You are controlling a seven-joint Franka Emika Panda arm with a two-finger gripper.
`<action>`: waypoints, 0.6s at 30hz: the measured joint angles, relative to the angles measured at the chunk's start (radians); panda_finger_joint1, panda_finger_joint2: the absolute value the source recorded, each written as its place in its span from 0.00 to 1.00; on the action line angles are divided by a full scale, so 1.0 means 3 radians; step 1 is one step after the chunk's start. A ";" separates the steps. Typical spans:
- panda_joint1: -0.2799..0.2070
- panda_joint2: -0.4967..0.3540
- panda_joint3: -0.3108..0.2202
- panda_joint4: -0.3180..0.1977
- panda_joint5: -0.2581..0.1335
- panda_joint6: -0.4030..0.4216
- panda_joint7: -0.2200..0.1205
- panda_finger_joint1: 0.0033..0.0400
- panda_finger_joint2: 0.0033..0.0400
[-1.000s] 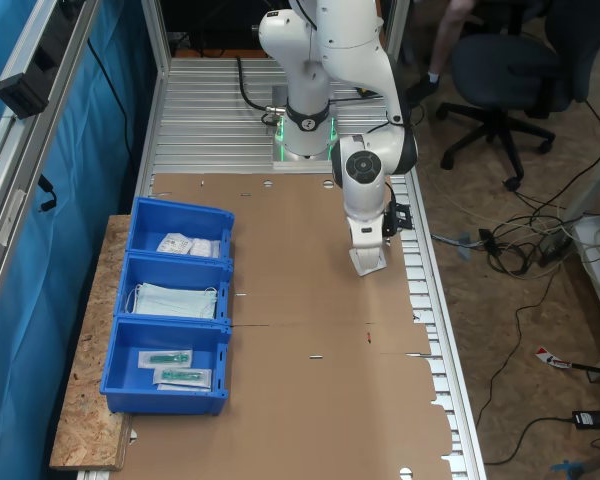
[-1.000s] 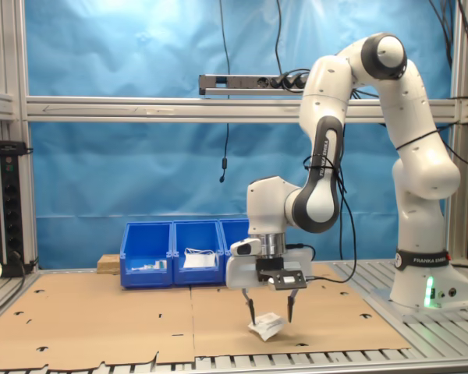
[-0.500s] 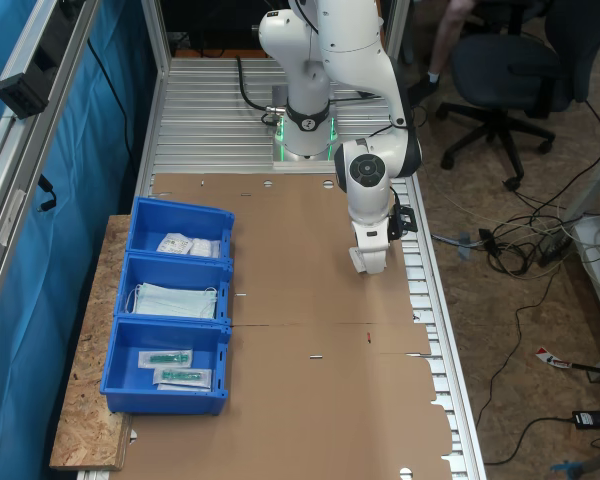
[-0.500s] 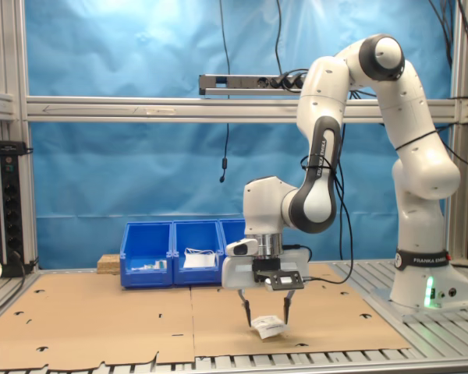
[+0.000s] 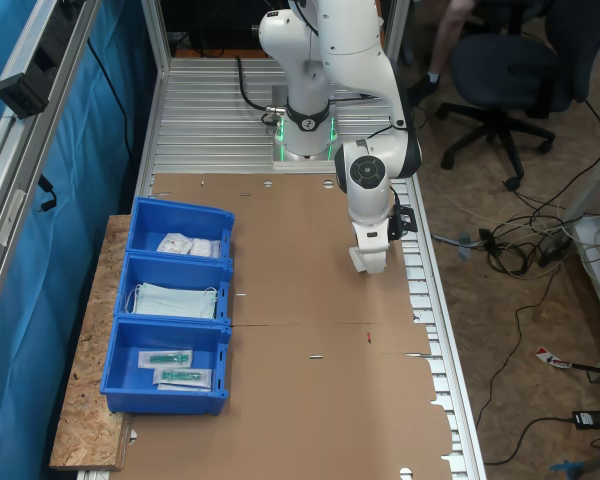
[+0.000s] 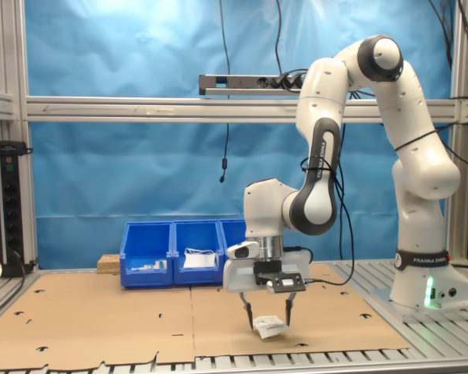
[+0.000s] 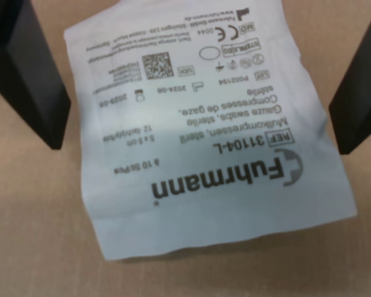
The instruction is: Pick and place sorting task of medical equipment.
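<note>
- Packet (image 7: 204, 130) of medical equipment, white and roughly square, lies on the brown cardboard table (image 6: 101, 315) between the two dark fingers (image 7: 25, 68), skewed to them with one corner raised in the second exterior view (image 6: 270, 326).
- Hand (image 6: 267, 318) is spread wide, fingers either side of the packet and gripping nothing.
- In the first exterior view the arm (image 5: 370, 190) covers the packet.
- Since a second ago the hand has come lower around it, and the packet sits flatter.
</note>
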 joint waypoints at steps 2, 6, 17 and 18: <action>0.0000 0.0003 -0.0002 -0.0001 0.0000 0.0000 -0.0001 1.00 1.00; 0.0001 0.0008 -0.0017 -0.0004 0.0000 0.0000 -0.0010 1.00 1.00; 0.0001 0.0016 -0.0091 -0.0007 0.0000 0.0000 -0.0086 1.00 1.00; 0.0001 0.0017 -0.0098 -0.0007 0.0000 0.0000 -0.0094 1.00 1.00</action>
